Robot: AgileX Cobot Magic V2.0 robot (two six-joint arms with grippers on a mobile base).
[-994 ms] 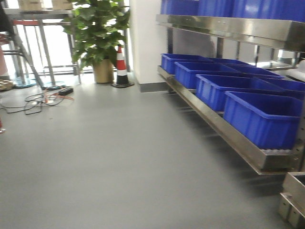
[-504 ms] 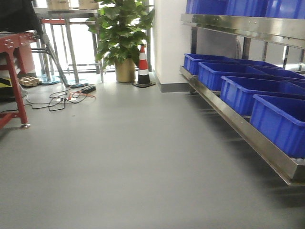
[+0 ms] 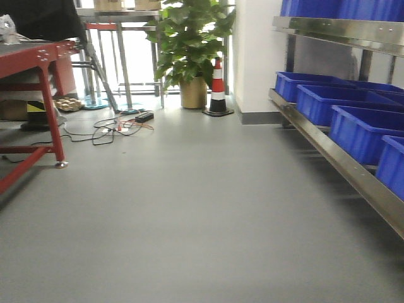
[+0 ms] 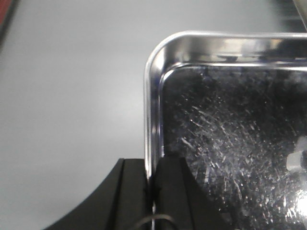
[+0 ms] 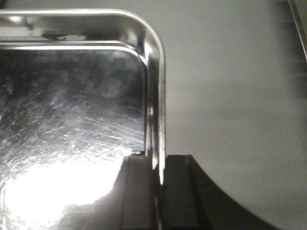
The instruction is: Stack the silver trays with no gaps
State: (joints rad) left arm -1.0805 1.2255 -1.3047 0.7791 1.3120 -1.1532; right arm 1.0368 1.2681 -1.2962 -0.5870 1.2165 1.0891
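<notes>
With the left claw [image 4: 152,184], clamps the out-turned side rim of a shallow, shiny, scratched stainless-steel tray [image 4: 230,143] just short of its rounded corner, one black finger inside the wall and one outside. With the right claw [image 5: 157,177], pinches the rim on the far side of the tray [image 5: 72,110] the same way. Holds it above plain grey floor [image 3: 189,221]. Faces a red metal table frame [image 3: 47,82] at left, a potted green plant [image 3: 192,44] beside an orange-and-white traffic cone [image 3: 218,88], black cables [image 3: 113,129] on the floor, and blue plastic bins [image 3: 353,129] lined along a steel shelf [image 3: 341,164] at right.
</notes>
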